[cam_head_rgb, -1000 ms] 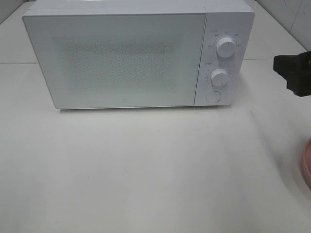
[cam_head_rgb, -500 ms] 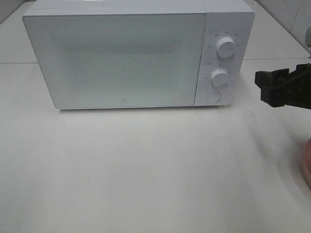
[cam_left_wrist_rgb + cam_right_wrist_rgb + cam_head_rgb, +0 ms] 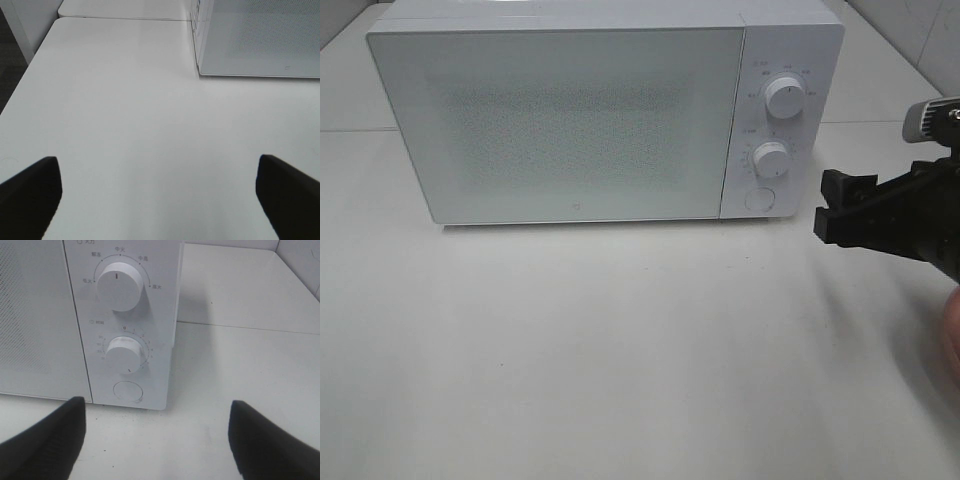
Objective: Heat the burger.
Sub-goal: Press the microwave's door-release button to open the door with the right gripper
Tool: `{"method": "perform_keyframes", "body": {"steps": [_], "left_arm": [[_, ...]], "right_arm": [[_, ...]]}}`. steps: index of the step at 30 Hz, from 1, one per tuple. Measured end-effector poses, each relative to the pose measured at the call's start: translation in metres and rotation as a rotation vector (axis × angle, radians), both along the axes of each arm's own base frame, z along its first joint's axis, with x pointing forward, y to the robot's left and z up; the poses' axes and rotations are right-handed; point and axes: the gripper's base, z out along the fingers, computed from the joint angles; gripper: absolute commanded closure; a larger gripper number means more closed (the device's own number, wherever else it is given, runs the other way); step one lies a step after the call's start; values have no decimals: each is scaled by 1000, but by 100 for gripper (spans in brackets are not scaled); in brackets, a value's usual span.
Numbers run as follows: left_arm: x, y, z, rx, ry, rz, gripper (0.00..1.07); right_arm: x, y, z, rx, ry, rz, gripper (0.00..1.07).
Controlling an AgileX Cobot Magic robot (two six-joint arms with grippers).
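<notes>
The burger is out of view. A white microwave stands at the back of the table with its door shut. Its control panel holds an upper knob, a lower knob and a round button. My right gripper hovers open and empty just right of the panel, above the height of the button. In the right wrist view the right gripper faces the lower knob and the button. My left gripper is open over bare table, with the microwave ahead of it.
A sliver of a pink plate shows at the right edge, partly behind my right arm. The white table stretches in front of the microwave. A wall rises at the back right.
My right gripper has moved left and slightly down, from the right edge to a spot close beside the microwave's control panel. The microwave has not changed.
</notes>
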Motion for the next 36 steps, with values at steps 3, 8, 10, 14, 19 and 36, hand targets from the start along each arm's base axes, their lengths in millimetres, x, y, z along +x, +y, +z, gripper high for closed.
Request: {"method": "perform_keyframes", "body": {"steps": [3, 8, 10, 14, 19, 36], "left_arm": [[0, 0, 0, 0, 0, 0, 9], [0, 0, 0, 0, 0, 0, 9], [0, 0, 0, 0, 0, 0, 9], [0, 0, 0, 0, 0, 0, 9], [0, 0, 0, 0, 0, 0, 9], [0, 0, 0, 0, 0, 0, 9]], "right_arm": [[-1, 6, -4, 2, -3, -7, 32], [-2, 12, -9, -1, -1, -14, 33], [-2, 13, -11, 9, 1, -16, 35], [-1, 13, -11, 49, -4, -31, 39], [-1, 13, -11, 204, -1, -67, 53], [-2, 15, -16, 1329, 135, -336, 106]]}}
